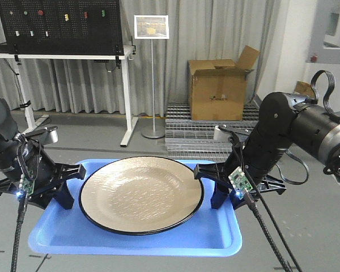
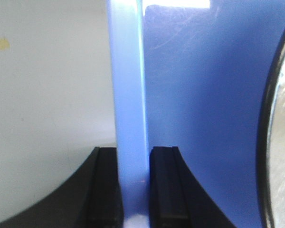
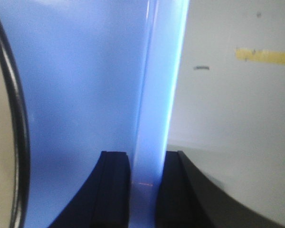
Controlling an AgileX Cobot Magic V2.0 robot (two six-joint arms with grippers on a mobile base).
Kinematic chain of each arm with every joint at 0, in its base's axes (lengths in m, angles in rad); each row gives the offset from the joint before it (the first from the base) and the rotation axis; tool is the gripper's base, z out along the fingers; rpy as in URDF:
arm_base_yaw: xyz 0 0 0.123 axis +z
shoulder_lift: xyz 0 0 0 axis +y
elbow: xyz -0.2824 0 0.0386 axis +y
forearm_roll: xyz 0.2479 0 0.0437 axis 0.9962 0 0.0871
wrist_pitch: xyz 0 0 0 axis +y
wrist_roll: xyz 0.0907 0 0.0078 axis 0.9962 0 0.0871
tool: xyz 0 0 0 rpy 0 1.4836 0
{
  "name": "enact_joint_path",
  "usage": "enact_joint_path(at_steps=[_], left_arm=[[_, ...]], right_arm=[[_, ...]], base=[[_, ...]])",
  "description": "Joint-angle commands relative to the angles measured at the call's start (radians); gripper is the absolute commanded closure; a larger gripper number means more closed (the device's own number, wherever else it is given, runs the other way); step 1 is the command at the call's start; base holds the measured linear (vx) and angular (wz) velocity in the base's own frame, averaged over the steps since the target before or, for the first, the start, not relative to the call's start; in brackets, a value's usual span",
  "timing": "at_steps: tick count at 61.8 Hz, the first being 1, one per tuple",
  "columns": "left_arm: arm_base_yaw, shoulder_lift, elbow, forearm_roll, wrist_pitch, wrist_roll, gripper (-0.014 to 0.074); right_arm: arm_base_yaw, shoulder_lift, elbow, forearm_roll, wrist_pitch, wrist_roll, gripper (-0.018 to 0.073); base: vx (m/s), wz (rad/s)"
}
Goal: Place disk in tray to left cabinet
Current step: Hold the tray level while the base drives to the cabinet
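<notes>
A: Both arms are on the tray (image 1: 136, 242), one at each short end. The left gripper (image 1: 69, 186) is clamped narrow over the left rim. Its wrist view shows the blue lip pinched between two black pads (image 2: 164, 190).

B: Same story on the other side. The right gripper (image 1: 211, 185) bites the right rim, with its pads tight against both faces of the plastic.

A: And the disk (image 1: 141, 194)? It lies flat in the middle of the tray, between the two grippers. Its black rim is near each one but touches neither, as far as the front view shows.

B: Nothing under the tray but grey floor (image 1: 317, 238), it seems. So this reads as the carry step: disk loaded, tray gripped and held up, delivery not yet made.

A: The cabinet is nowhere in these views. Ahead there's a cardboard box (image 1: 218, 90) and a signpost (image 1: 152, 73), and a slatted metal rack under the box.

B: So the next move probably calls for a turn to the left to find the cabinet, both arms moving as one. The tray needs to be level, the grip firm and the gap between the grippers fixed.

A: Right, the disk looks glossy and sits loose. Any tilt and it could slide to a rim.

B: Then it's a shelf to line up with and a flat slide in.
</notes>
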Motion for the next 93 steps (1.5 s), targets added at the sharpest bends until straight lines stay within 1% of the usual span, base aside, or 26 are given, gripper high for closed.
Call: enact_joint_path(at_steps=[1,48,93], left_arm=[[-0.003,-0.058,-0.039,-0.04,-0.016,-0.002,0.0596],[-0.003,-0.058,-0.039,-0.04,-0.016,-0.002,0.0596],[-0.003,-0.058,-0.039,-0.04,-0.016,-0.002,0.0596]], right_arm=[[0.0,-0.07,-0.038,0.025,0.01,-0.007,0.056],[0.0,-0.07,-0.038,0.025,0.01,-0.007,0.056],[0.0,-0.07,-0.038,0.025,0.009,-0.007,0.056]], base=[[0.68,0.13],[0.69,0.1],[0.64,-0.12]])
